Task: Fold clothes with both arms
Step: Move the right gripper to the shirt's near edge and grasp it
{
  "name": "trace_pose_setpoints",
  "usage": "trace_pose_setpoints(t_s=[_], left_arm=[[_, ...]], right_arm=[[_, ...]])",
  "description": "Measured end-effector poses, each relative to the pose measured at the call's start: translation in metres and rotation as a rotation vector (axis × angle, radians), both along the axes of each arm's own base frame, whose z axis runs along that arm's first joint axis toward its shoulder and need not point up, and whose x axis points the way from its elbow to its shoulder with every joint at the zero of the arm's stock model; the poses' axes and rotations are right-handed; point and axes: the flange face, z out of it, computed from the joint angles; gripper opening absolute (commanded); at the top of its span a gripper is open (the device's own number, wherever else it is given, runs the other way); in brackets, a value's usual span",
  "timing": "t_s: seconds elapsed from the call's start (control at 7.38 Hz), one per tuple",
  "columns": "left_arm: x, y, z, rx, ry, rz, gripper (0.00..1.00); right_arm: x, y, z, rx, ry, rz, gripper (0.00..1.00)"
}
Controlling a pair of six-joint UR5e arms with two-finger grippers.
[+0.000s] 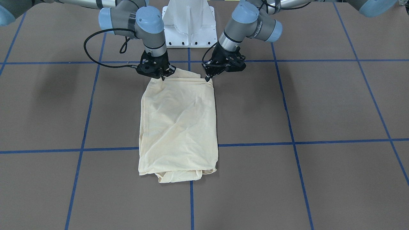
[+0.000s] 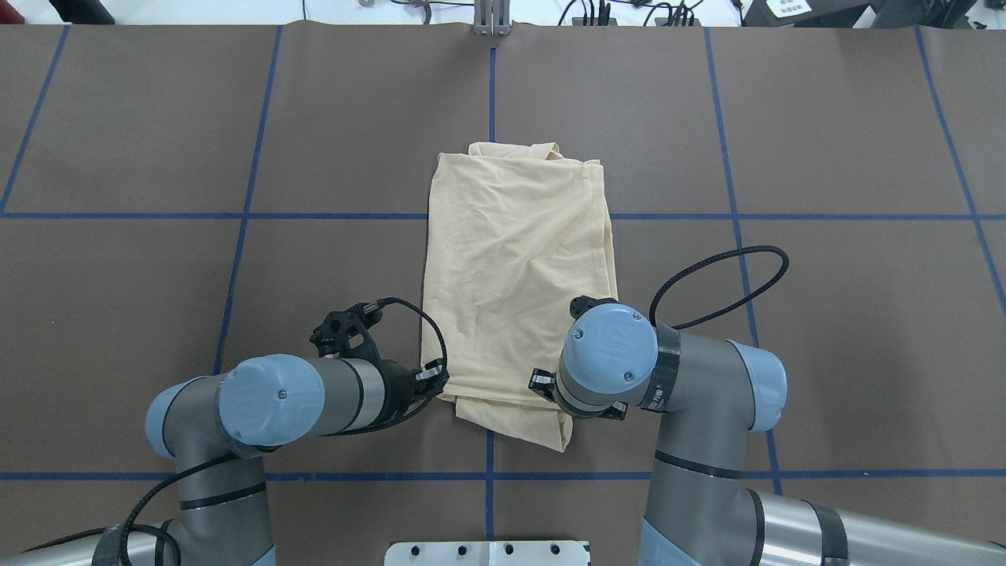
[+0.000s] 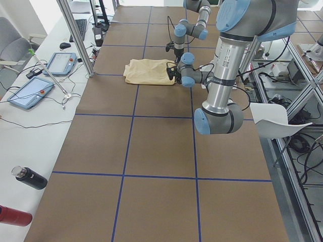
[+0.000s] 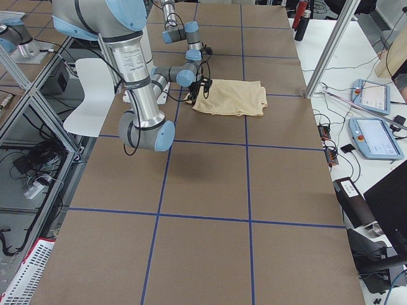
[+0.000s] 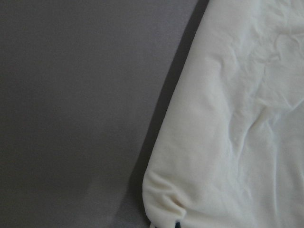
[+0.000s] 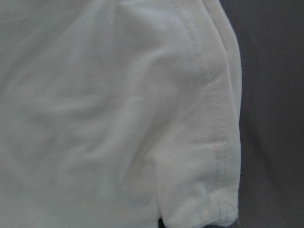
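The clothes (image 1: 179,124) are one pale cream-yellow shirt (image 2: 519,259), folded into a long wrinkled rectangle in the middle of the table and lying lengthwise away from the robot. No print shows. My left gripper (image 1: 209,77) is shut on the shirt's near corner on my left; the left wrist view shows that corner (image 5: 164,209) puckered at its bottom edge. My right gripper (image 1: 163,76) is shut on the other near corner, whose stitched hem (image 6: 216,142) fills the right wrist view. In the overhead view the right wrist hides its fingers. Both arms reach in low from the base.
The brown table (image 1: 319,105) carries a grid of blue tape lines. The white pedestal base (image 1: 188,25) stands just behind the shirt's near end. A side bench holds tablets (image 3: 63,63) and a dark bottle (image 3: 30,177). A white curved part of the base reaches off the table.
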Motion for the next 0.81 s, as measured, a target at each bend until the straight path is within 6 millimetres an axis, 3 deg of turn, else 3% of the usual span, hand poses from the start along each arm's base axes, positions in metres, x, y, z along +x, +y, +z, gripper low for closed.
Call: trace_pose_setpoints(t_s=[0.41, 0.81], left_arm=[[-0.012, 0.005, -0.014, 0.001, 0.019, 0.011, 0.0], [-0.028, 0.044, -0.048, -0.027, 0.019, 0.121, 0.0]], right_arm=[[0.022, 0.004, -0.019, -0.009, -0.054, -0.011, 0.0], [0.045, 0.018, -0.021, -0.045, -0.092, -0.058, 0.0]])
